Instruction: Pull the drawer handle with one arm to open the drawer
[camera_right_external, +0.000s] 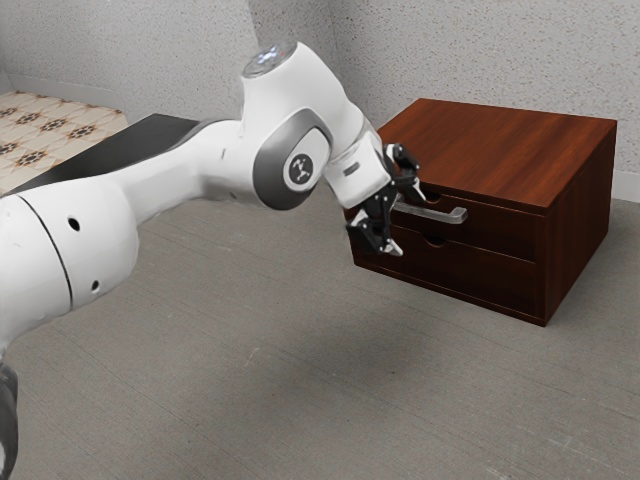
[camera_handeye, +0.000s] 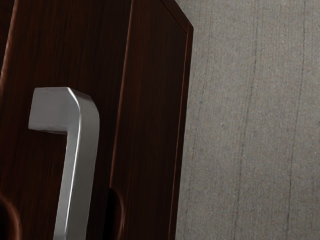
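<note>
One brown cabinet (camera_right_external: 505, 150) stood on the floor, holding two drawers. The upper drawer (camera_right_external: 500, 228) carried one silver handle (camera_right_external: 442, 213). The single gripper (camera_right_external: 394, 206), spread wide, straddled that handle's end.

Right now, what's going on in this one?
A white Franka arm reaches toward a dark wooden cabinet. Its end effector sits at the exterior view's left end of the silver handle on the upper drawer, fingers spread above and below the bar, not closed on it. That drawer looks flush with the lower drawer, so not opened yet.
</note>
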